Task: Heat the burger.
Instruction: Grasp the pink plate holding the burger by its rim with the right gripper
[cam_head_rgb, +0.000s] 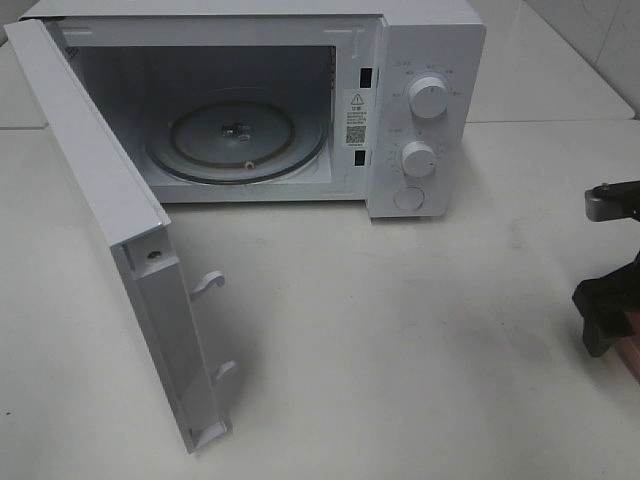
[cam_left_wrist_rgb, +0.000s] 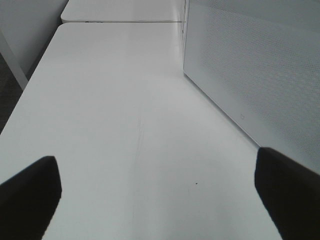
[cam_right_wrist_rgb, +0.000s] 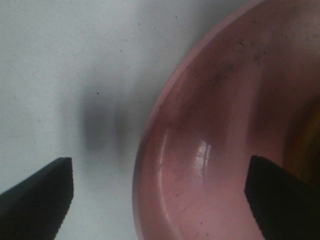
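Burger (cam_right_wrist_rgb: 311, 140): seen only as a yellow-brown blur at the edge of the right wrist view, lying in the pink plate (cam_right_wrist_rgb: 200, 165); it cannot be made out more clearly. Right gripper (cam_right_wrist_rgb: 160, 200): jaws wide apart, one finger over the plate and the other over the bench (cam_head_rgb: 400, 350), holding nothing. Microwave (cam_head_rgb: 420, 60): well apart from the plate, door (cam_head_rgb: 90, 170) swung open, glass turntable (cam_head_rgb: 238, 140) bare. Left gripper (cam_left_wrist_rgb: 160, 200): jaws apart above the bench, beside a white perforated microwave panel.
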